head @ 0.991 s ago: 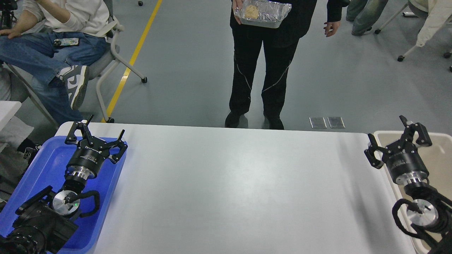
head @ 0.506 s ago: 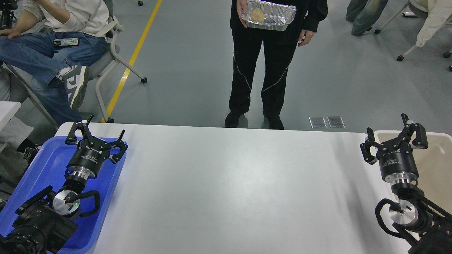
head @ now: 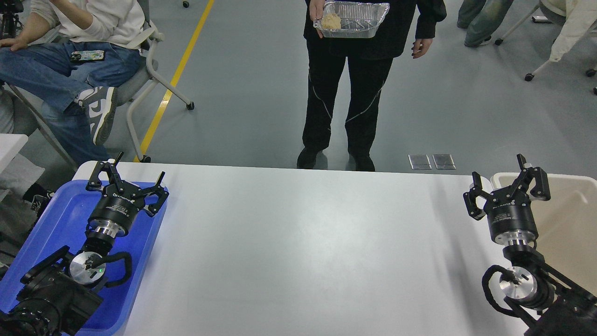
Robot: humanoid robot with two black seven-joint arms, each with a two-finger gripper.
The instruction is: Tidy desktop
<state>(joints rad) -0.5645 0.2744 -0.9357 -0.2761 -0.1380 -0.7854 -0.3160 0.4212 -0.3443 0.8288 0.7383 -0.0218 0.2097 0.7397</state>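
Observation:
The white desktop (head: 308, 242) fills the lower part of the head view, with nothing lying on its bare middle. My left gripper (head: 127, 175) is open and empty, held above the blue tray (head: 51, 219) at the desktop's left edge. My right gripper (head: 506, 184) is open and empty, held over the desktop's right edge next to the beige tub (head: 571, 219).
A person in black (head: 350, 84) stands just beyond the desktop's far edge holding a foil tray (head: 354, 17) with a piece of food in it. A seated person and chair (head: 84, 60) are at the far left. More people and chairs are at the far right.
My right gripper has moved left, from over the beige tub to over the desktop's right edge. The left arm has not moved. The person's foil tray has shifted slightly.

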